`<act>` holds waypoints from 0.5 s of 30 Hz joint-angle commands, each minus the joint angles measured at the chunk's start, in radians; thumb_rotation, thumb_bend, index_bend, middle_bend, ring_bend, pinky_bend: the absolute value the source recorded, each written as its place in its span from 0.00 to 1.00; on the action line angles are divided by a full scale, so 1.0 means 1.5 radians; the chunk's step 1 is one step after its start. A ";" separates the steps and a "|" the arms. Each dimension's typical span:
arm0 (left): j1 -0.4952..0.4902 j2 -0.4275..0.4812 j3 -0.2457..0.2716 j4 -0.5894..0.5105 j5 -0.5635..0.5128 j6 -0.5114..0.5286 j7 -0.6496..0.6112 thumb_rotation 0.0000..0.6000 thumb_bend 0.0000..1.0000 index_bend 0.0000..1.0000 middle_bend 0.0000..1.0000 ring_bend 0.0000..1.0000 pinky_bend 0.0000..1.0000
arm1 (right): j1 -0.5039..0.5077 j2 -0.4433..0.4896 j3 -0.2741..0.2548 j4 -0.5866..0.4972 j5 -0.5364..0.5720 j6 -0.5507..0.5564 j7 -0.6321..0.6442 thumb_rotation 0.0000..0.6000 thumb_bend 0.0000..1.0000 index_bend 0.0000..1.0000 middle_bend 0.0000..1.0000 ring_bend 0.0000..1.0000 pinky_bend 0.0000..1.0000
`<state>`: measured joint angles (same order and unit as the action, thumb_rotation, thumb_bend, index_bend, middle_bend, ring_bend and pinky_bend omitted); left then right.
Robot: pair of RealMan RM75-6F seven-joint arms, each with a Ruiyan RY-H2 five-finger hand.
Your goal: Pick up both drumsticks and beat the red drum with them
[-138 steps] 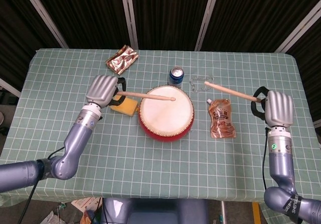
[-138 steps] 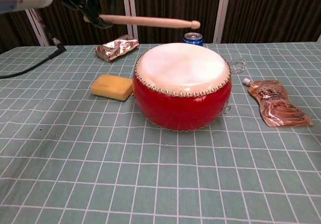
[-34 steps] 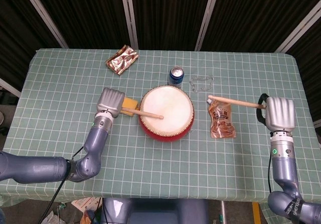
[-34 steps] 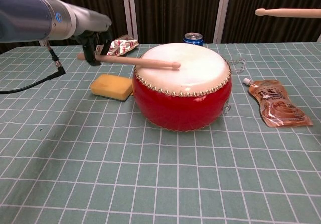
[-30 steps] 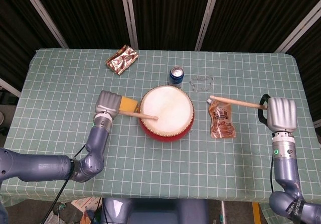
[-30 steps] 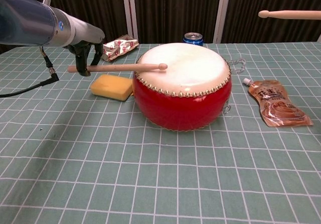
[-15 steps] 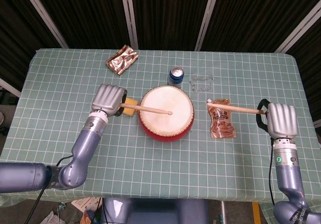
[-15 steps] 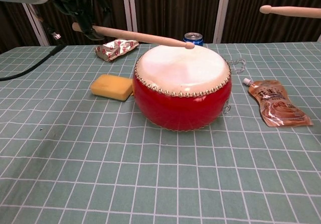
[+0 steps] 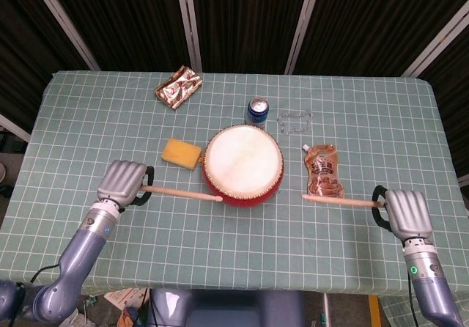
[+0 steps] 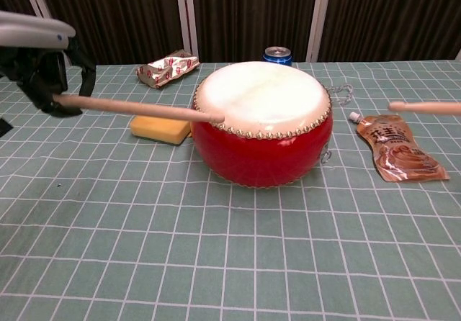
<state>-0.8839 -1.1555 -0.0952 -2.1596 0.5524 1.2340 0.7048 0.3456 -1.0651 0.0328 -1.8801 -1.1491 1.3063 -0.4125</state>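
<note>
The red drum (image 9: 243,164) (image 10: 261,122) with a white skin stands at the table's middle. My left hand (image 9: 123,182) (image 10: 45,73) grips a wooden drumstick (image 9: 183,193) (image 10: 137,109) left of the drum; its tip lies by the drum's near-left rim. My right hand (image 9: 406,212) holds the other drumstick (image 9: 341,201) (image 10: 425,107), which points left, its tip off the drum's right side over the pouch's near end. The chest view shows only that stick, not the right hand.
A yellow sponge (image 9: 181,153) (image 10: 160,127) lies left of the drum. A blue can (image 9: 257,110) (image 10: 277,55) and a thin chain (image 9: 294,120) sit behind it. A brown pouch (image 9: 324,170) (image 10: 395,147) lies to its right, a foil packet (image 9: 178,87) at the back left.
Both hands have pulled back toward the table's near edge and dropped lower. The left stick's tip has left the drumhead for its near-left rim; the right stick has come nearer too.
</note>
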 commanded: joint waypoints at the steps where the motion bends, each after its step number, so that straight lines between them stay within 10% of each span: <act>1: 0.024 -0.029 0.023 0.005 0.025 0.008 -0.023 1.00 0.53 0.79 1.00 1.00 1.00 | -0.010 -0.014 -0.025 0.017 -0.019 -0.012 -0.018 1.00 0.60 0.94 1.00 1.00 1.00; 15: 0.052 -0.168 0.034 0.119 0.018 0.028 -0.023 1.00 0.44 0.60 1.00 1.00 1.00 | -0.006 -0.054 -0.036 0.081 -0.020 -0.053 -0.063 1.00 0.60 0.82 1.00 1.00 1.00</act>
<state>-0.8061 -1.3934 -0.0397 -1.9957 0.5927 1.2779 0.6633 0.3354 -1.1430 -0.0228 -1.7609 -1.1814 1.2291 -0.5027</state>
